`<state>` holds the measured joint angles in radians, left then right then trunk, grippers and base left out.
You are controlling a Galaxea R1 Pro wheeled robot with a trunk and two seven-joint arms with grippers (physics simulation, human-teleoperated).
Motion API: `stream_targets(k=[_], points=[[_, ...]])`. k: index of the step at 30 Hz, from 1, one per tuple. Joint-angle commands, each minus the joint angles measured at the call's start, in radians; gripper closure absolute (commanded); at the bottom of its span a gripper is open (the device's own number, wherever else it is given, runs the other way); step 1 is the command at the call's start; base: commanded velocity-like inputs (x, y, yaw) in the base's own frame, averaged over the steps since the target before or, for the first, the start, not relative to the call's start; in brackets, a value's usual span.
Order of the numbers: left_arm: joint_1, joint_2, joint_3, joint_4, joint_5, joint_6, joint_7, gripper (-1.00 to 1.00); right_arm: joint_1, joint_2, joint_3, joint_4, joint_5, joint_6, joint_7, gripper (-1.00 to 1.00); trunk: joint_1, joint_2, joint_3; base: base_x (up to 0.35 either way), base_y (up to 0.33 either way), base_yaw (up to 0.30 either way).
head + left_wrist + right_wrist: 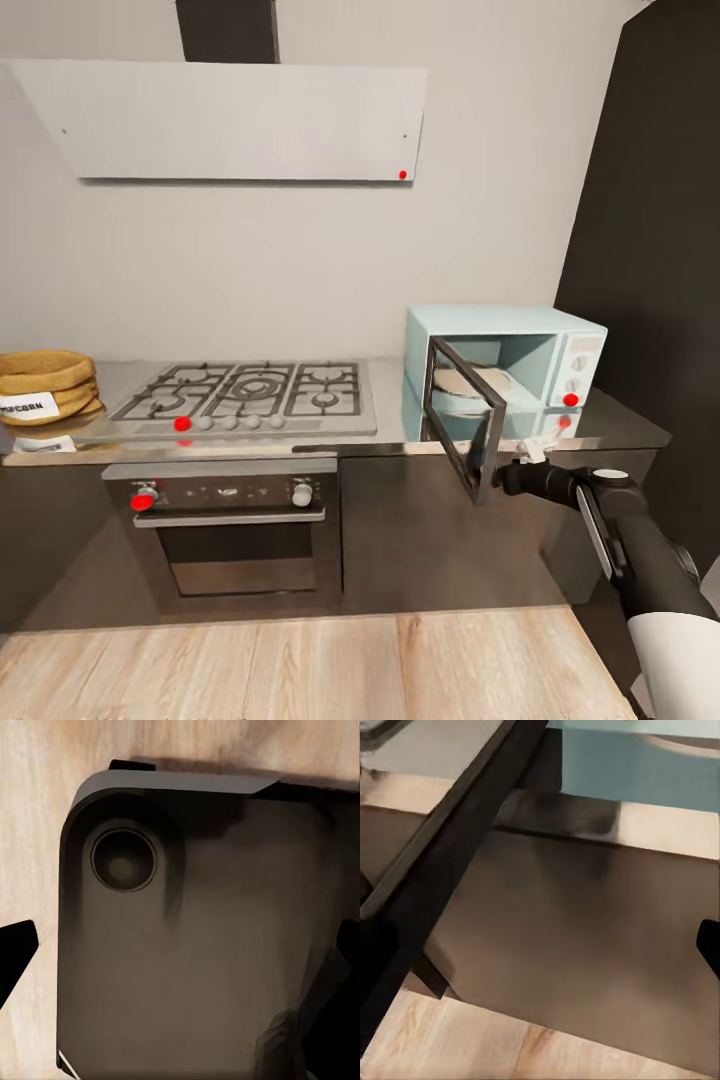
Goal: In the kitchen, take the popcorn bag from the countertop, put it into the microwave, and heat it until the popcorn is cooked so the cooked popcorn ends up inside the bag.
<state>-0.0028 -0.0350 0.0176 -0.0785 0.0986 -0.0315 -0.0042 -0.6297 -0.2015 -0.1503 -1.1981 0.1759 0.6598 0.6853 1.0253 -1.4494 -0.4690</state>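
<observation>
Right arm: nearest to me, reaching up from the floor side toward the microwave (500,372), its right gripper (522,470) at the lower outer edge of the door (462,420).
Right gripper state: cannot tell whether the fingers are apart or pinching the door edge; the tip is too small and dark.
Microwave: on the countertop (620,425), right of the hob (245,397); door swung well out, pale plate visible inside.
Popcorn bag (45,387): far from the microwave, on the countertop beyond the hob's left side, untouched.
Left gripper (180,945): dark fingertips spread wide, nothing between them.
Step in hand: opening the door, seemingly near done.
Next move: let go of the door, then travel left to fetch the bag.
</observation>
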Motion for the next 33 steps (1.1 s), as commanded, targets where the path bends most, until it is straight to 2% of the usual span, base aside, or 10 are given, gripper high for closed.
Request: stream_targets(k=[1, 4, 8, 23, 25, 28, 30, 33], points=[[0.000, 0.000, 0.001, 0.000, 0.010, -0.002, 0.000, -1.00, -0.001, 0.001, -0.002, -0.001, 0.007, 0.004, 0.009, -1.00, 0.000, -0.001, -0.001, -0.153, 0.156, 0.000], [0.000, 0.001, 0.000, 0.000, 0.010, -0.002, 0.000, -1.00, -0.001, 0.000, -0.004, 0.004, 0.007, 0.004, 0.003, -1.00, 0.000, -0.001, -0.001, -0.052, 0.053, 0.000], [0.000, 0.001, -0.001, 0.000, 0.010, -0.002, 0.000, -1.00, -0.001, 0.000, -0.061, 0.007, 0.009, 0.003, 0.004, -1.00, 0.000, -0.001, -0.001, -0.007, 0.007, 0.000], [0.000, 0.000, -0.001, 0.000, 0.010, -0.002, 0.000, -1.00, -0.001, -0.004, -0.076, 0.014, 0.010, -0.003, 0.001, -1.00, 0.000, -0.001, -0.001, 0.000, 0.114, 0.000], [0.000, 0.000, -0.001, 0.000, 0.010, -0.002, 0.000, -1.00, -0.001, -0.027, -0.104, 0.030, 0.016, -0.007, -0.015, -1.00, 0.000, -0.001, -0.001, 0.000, 0.006, 0.000], [0.000, 0.000, -0.001, 0.000, 0.010, -0.002, -0.001, -1.00, -0.001, -0.083, -0.154, 0.116, 0.043, -0.026, -0.040, -1.00, 0.000, -0.001, -0.001, 0.000, 0.001, 0.000], [0.000, 0.001, -0.002, 0.000, 0.010, -0.002, -0.001, -1.00, -0.001, -0.119, -0.166, 0.151, 0.053, -0.052, -0.053, -1.00, 0.000, -0.001, -0.001, 0.000, 0.000, 0.000], [0.000, 0.001, -0.002, 0.001, 0.009, -0.002, -0.001, -1.00, -0.001, -0.135, -0.169, 0.173, 0.058, -0.054, -0.092, -1.00, 0.000, -0.001, -0.001, 0.000, 0.000, 0.000]])
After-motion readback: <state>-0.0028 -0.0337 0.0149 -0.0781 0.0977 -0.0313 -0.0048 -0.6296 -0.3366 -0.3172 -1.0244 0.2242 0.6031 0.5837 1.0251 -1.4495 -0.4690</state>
